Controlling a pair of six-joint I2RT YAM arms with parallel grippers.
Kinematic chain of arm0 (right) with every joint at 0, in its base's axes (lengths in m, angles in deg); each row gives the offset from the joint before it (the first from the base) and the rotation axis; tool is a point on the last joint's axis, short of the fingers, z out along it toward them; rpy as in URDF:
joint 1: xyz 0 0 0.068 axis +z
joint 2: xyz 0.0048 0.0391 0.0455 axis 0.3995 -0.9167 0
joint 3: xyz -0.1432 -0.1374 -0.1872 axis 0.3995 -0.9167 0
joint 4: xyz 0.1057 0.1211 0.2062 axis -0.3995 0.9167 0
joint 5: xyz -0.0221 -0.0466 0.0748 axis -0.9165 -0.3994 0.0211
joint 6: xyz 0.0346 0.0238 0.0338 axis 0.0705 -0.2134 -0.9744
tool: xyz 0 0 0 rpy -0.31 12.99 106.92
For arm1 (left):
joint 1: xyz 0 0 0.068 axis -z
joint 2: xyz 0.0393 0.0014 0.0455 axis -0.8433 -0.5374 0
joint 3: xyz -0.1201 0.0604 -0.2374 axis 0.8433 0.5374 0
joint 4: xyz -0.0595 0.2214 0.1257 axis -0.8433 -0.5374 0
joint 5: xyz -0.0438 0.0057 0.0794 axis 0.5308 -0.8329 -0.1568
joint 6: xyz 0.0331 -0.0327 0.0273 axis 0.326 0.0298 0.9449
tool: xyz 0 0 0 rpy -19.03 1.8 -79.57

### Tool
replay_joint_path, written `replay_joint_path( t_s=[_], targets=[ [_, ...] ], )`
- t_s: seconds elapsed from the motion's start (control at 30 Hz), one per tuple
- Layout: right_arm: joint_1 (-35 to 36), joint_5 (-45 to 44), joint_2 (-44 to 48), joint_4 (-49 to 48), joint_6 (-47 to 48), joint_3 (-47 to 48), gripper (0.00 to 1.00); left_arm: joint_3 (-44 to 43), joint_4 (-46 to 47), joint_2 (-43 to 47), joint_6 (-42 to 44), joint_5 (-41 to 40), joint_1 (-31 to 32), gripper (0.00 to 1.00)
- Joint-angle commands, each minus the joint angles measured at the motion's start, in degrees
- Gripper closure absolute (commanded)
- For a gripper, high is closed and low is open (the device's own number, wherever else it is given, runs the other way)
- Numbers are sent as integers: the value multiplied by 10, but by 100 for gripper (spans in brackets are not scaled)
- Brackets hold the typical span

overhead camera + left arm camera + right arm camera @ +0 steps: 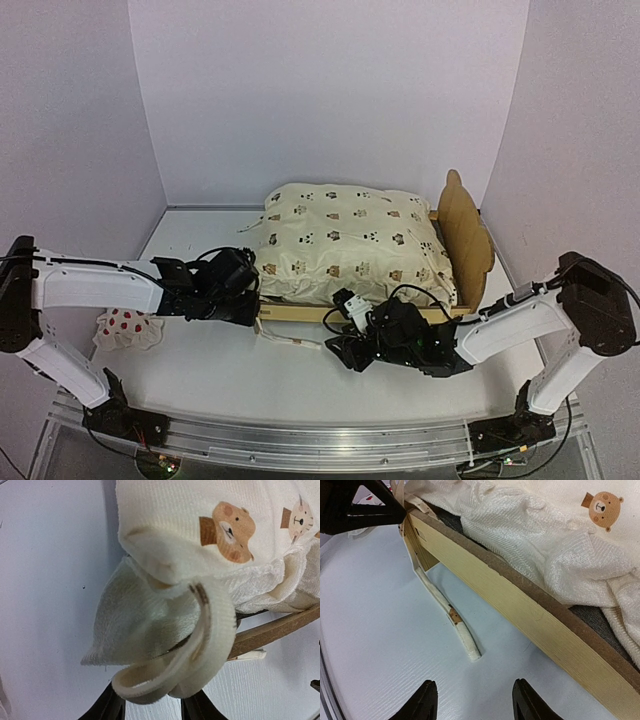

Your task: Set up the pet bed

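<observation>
From above, your pet bed (468, 240) stands far-right on the tabletop (250, 370), cushion (350, 240) laid in, spotted pillow (125, 328) not yet placed. Left wrist: left tool (152, 707) straddles a cushion tie (165, 675), grip unclear. Right wrist: right tool (475, 702) released, empty, beside the side rail (520, 610).

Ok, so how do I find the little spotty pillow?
Find the wooden bed with the big cream cushion on the white table. Look left of it, just by the left arm, where a small pillow lies on the table. It alone has red spots; the cushion has little bears.
</observation>
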Motion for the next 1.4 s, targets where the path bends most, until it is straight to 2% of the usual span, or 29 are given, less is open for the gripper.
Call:
replay_joint_path(
  t_s=[0.0,0.13,0.27,0.53,0.93,1.1,1.37],
  targets=[
    [1,-15,-1,-23,0,-9,48,-33,20,-13,7,-9,-1,68],
    [1,-16,-2,-23,3,-9,49,-40,19,-23,6,-14,-1,88],
    [2,-24,-11,-24,9,-6,49,-46,21,-31,10,-17,-1,100],
    [1,-34,-56,-71,34,-6,49,-78,4,-26,15,-19,0,100],
    [1,-63,-201,-350,107,-25,43,-153,-45,-18,28,-12,7,100],
    [1,-93,-245,-396,144,6,39,-176,-58,-17,31,-8,11,100],
    [2,-126,-298,-450,165,57,40,-200,-73,-26,37,-3,14,100]
  ],
)
